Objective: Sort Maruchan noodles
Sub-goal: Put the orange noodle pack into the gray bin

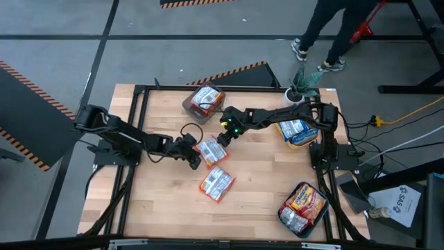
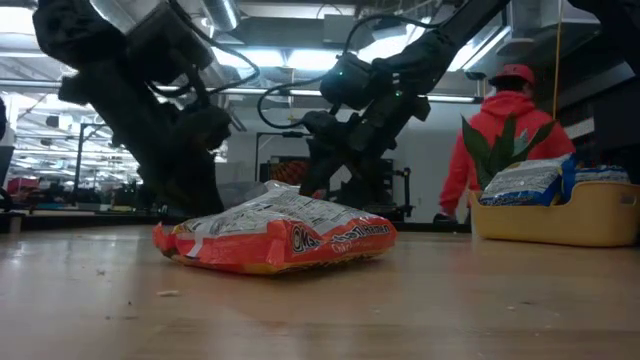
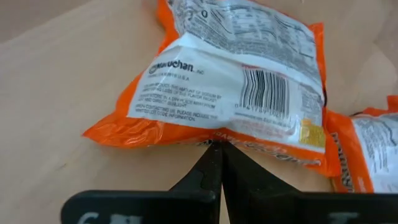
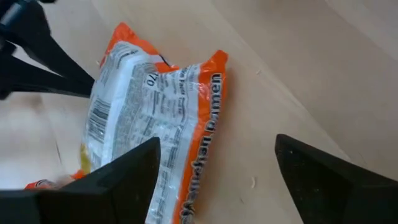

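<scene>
The orange packet (image 1: pixel 210 151) lay flat near the middle of the table (image 1: pixel 159 208), label side up, its barcode visible in the left wrist view (image 3: pixel 264 92).

The left pincer (image 1: pixel 195 158) was fully shut, its fingers (image 3: pixel 219 163) pressed together with nothing between them. Their tips met the near edge of the orange packet.

The right pincer (image 1: pixel 223 136) hovered just beyond the opposite side of the same packet. Its fingers (image 4: pixel 134 165) stood wide apart and held nothing; one finger overlapped the packet in the right wrist view (image 4: pixel 155 118), the other stood over bare wood.

A second orange packet (image 1: pixel 217 183) lay just beside the first, on the side toward the table's front edge.

A grey tub (image 1: pixel 190 105) with packets inside stood well behind the orange packet. A yellow tub (image 1: pixel 305 141) with blue-white packets (image 1: pixel 294 128) stood far to its right. A third container (image 1: pixel 284 217) of packets sat near the front right corner.

A person in a red top (image 2: pixel 505 120) stood beyond the table.
</scene>
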{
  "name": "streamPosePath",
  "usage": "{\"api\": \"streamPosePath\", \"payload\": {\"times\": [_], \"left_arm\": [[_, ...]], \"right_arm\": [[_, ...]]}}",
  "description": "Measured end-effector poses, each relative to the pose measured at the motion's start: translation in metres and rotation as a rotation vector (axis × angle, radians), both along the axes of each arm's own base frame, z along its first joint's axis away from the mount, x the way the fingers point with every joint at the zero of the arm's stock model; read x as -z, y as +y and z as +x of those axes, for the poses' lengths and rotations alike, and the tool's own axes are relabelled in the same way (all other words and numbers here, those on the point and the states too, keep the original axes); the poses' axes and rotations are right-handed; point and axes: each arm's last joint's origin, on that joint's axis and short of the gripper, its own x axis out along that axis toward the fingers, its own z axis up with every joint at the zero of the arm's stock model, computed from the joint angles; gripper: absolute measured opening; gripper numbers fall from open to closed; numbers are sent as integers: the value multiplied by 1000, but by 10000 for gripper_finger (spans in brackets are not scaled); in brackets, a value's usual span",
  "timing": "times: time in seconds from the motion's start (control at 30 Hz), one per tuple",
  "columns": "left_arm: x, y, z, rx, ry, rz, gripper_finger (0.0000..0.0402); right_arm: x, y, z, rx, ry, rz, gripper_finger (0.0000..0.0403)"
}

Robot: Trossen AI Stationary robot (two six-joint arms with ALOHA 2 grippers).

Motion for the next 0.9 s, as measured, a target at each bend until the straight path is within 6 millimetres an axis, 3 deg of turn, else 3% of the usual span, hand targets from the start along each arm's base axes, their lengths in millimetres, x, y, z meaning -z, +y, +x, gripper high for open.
{"api": "streamPosePath", "payload": {"times": [0.37,0.6,0.73,0.9], "left_arm": [[29,-1,13,-30,6,-17,0],[31,6,17,-50,-23,-36,0],[31,10,17,-62,-25,-41,0],[31,11,17,-68,-24,-34,0]], "right_arm": [[12,4,-1,-25,48,37,300],[26,15,8,-57,43,51,303],[24,18,10,-76,11,52,301],[21,19,13,-78,2,87,243]]}}
